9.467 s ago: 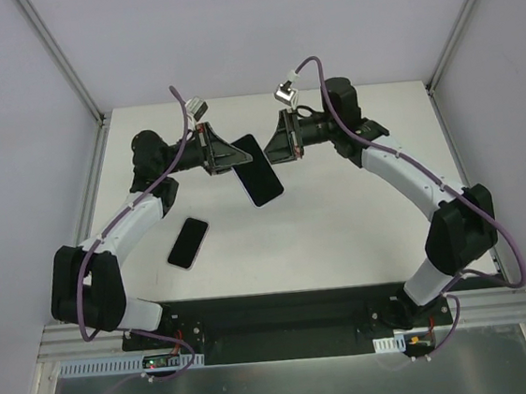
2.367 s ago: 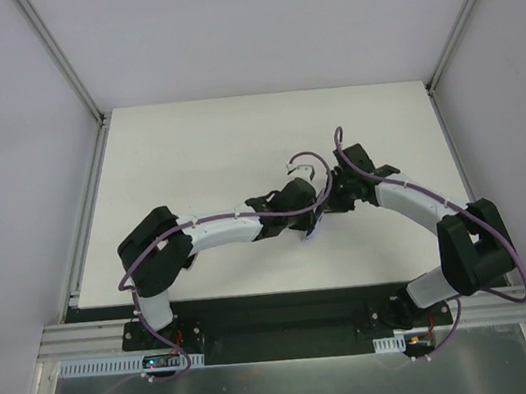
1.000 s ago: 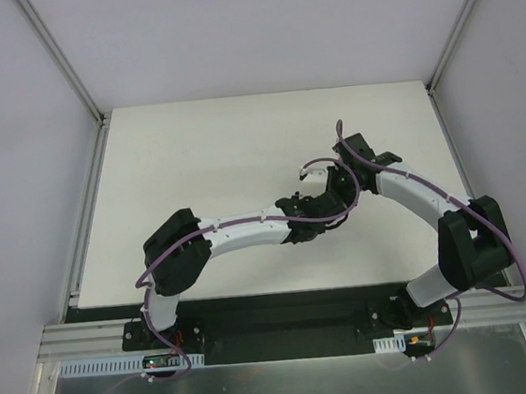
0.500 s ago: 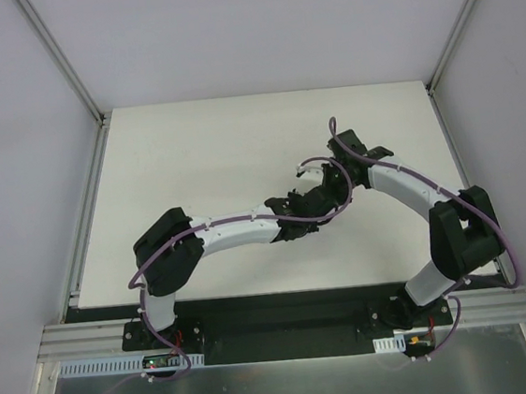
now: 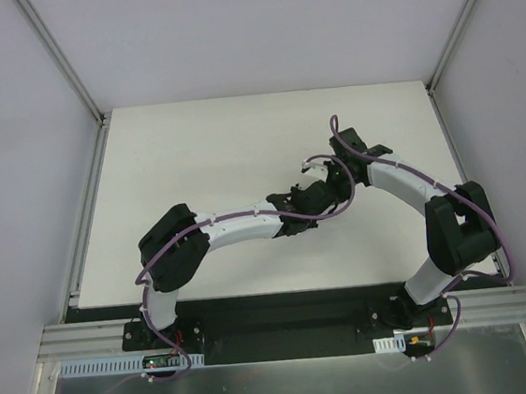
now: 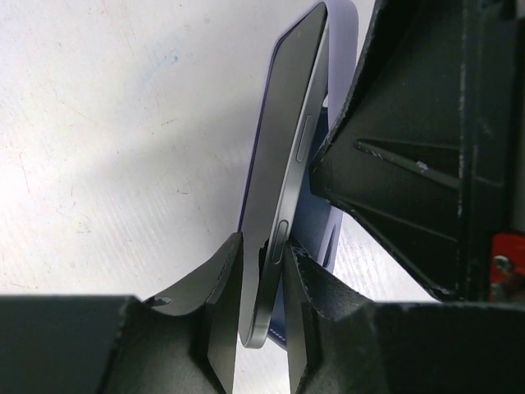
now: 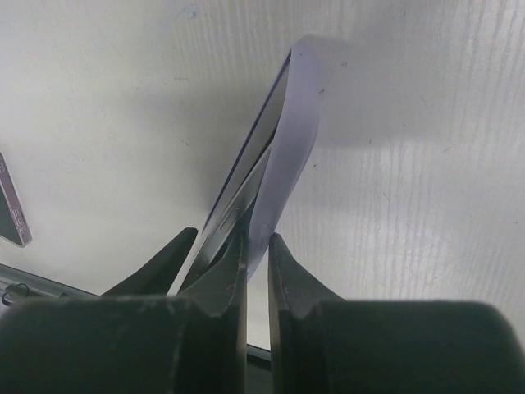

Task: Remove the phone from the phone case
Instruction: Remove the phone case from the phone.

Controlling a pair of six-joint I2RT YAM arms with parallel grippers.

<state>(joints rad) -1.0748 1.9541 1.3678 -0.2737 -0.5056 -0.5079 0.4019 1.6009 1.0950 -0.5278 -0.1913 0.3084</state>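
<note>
Left hand (image 6: 264, 248) pinches one phone (image 6: 283, 148), right hand (image 7: 256, 238) one lilac case (image 7: 297, 123).

Your left wrist view hides the phone (image 6: 283, 164) at its near end inside the left gripper (image 6: 262, 267), and the right gripper (image 6: 328, 166) covers part of the phone case (image 6: 343, 41). From above, both lie hidden under the two grippers. Your right wrist view cuts off a flat thing (image 7: 8, 213) at its left edge, too little to name.
</note>
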